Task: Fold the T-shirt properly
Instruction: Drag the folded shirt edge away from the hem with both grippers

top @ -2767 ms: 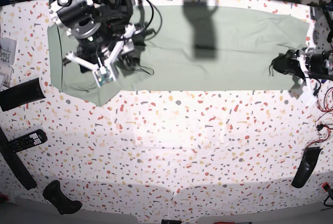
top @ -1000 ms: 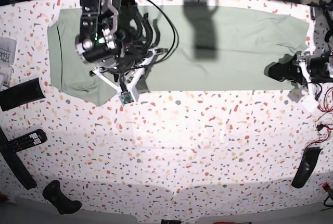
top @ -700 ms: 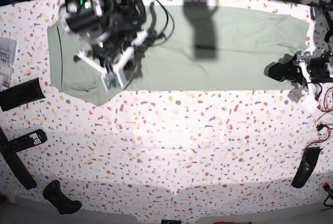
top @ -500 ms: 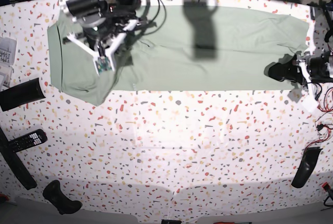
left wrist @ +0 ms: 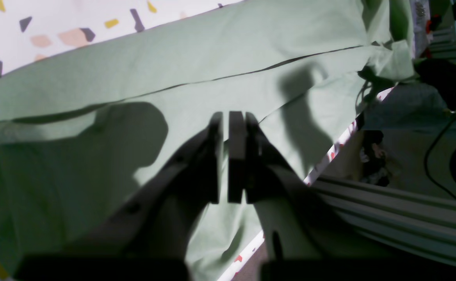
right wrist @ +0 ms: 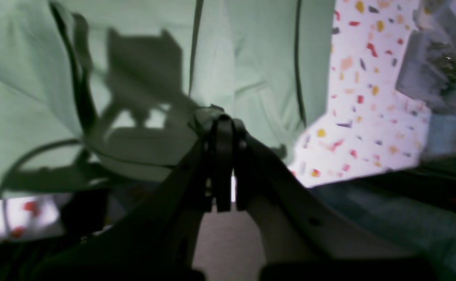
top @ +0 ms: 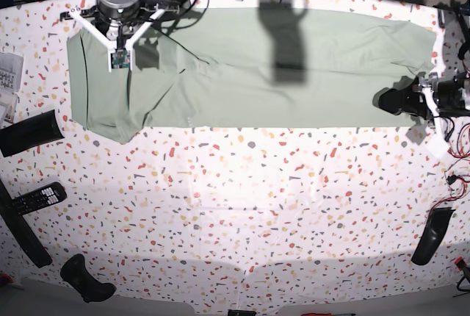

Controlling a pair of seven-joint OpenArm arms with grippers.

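The pale green T-shirt (top: 294,73) lies spread flat along the far side of the table. My right gripper (top: 119,26) hangs over the T-shirt's far left part, near the back edge. In the right wrist view the right gripper (right wrist: 222,117) is shut just above the T-shirt (right wrist: 25,97), and a fold of the shirt is held in it. My left gripper (top: 396,101) sits at the T-shirt's near right corner. The left wrist view shows the left gripper (left wrist: 226,115) shut, its tips against the T-shirt (left wrist: 251,47). Whether cloth is pinched there I cannot tell.
A remote control (top: 40,197) and a black bar (top: 29,132) lie at the left edge, beside a grey tray (top: 7,81). Black handles lie at the front left (top: 87,279) and the right (top: 432,235). Loose cables (top: 459,169) trail at the right. A metal rail (left wrist: 388,218) borders the table.
My right arm has swung from the shirt's near left part up to its far left corner. The creases on the left of the cloth have shifted. The left arm has stayed put.
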